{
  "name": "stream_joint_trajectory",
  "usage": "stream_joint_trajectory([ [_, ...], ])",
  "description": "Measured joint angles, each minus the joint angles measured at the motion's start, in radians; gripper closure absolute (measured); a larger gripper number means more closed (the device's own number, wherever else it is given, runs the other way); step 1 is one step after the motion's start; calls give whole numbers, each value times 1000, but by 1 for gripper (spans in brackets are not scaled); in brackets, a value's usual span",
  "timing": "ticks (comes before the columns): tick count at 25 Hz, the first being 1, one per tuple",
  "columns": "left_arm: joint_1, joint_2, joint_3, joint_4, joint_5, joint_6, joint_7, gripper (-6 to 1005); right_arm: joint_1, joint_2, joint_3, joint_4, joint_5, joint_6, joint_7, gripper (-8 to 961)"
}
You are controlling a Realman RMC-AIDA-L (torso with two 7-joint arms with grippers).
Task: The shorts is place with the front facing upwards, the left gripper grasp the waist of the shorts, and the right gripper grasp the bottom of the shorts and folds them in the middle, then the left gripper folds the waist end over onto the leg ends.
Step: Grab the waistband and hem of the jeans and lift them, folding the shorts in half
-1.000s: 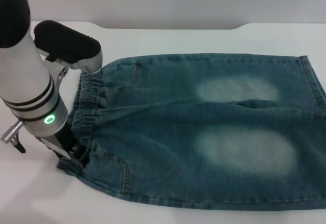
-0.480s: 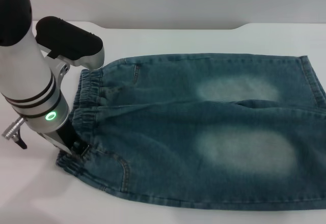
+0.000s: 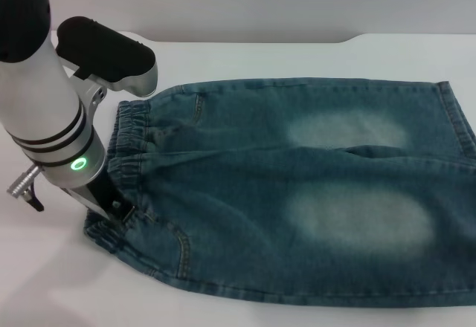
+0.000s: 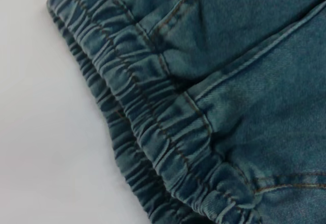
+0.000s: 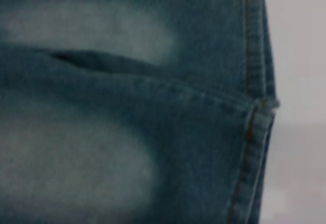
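The left gripper (image 3: 111,206) sits at the waist (image 3: 125,160) end of the shorts (image 3: 297,193), low on the near corner of the ruched band, with the silver-white arm and its green ring light rising above it on the side away from the legs. Its black tip touches the denim there, but whether its prongs are parted or clamped on the cloth cannot be told from the head view, and the left wrist view shows only the puckered waist (image 4: 153,132) and white table (image 4: 41,132) beside it, no prongs.

The shorts lie flat on the white table (image 3: 245,56), waist toward the left gripper and legs stretching away from it. Two faded pale patches (image 3: 357,219) mark the legs, one on each, past the middle of the garment. A crease runs between the two legs along the length of the shorts.

The bottom of the shorts (image 3: 457,119) lies at the end farthest from the waist, the stitched hems reaching the edge of the head view. The right wrist view looks down on that hem (image 5: 252,132) and the table beside it; the right gripper itself shows nowhere.
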Motion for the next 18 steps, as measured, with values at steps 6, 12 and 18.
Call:
stream_joint_trajectory([
  [6,-4,-1,3,-8,0,4,0,935,-16,-1,-2,-9,23,0,10,266],
  [12,-9,-1,4,-9,0,6,0,952,-24,-1,-6,-34,25,-3,11,265],
  [18,-12,-1,4,-4,0,9,8,950,-30,1,-4,-55,25,-22,11,265],
])
